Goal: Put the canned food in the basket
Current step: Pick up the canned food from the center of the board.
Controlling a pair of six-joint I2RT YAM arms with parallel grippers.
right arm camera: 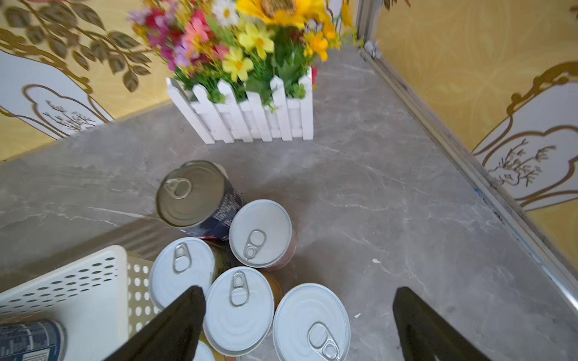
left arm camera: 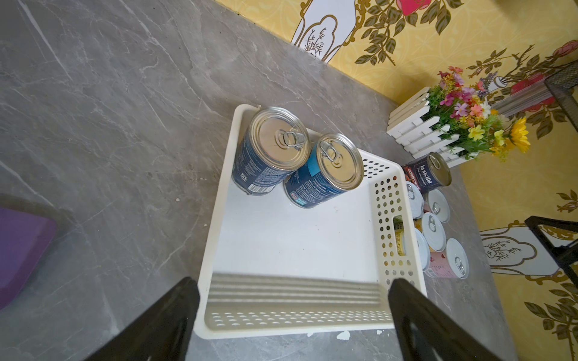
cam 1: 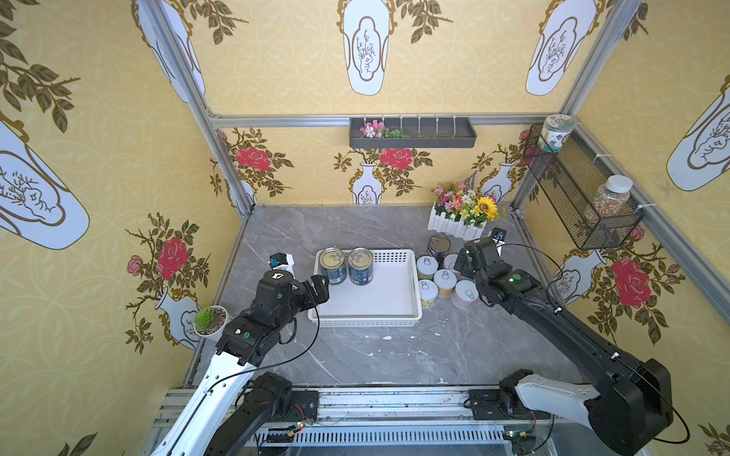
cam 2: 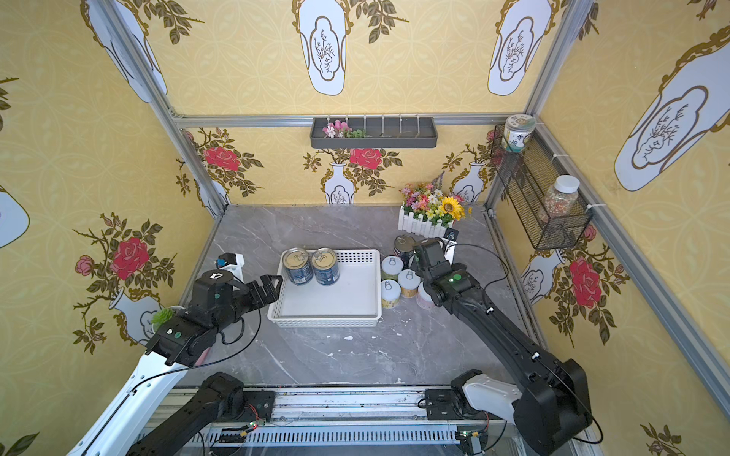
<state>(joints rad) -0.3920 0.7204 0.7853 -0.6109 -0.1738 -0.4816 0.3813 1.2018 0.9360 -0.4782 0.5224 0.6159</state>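
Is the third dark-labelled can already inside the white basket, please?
No, the third dark-labelled can stands outside the basket, next to the white-lidded cans.

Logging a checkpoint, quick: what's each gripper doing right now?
Left gripper: open, holding nothing.
Right gripper: open, holding nothing.

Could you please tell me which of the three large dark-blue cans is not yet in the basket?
The can standing beside the flower box; the other two cans stand inside the white basket.
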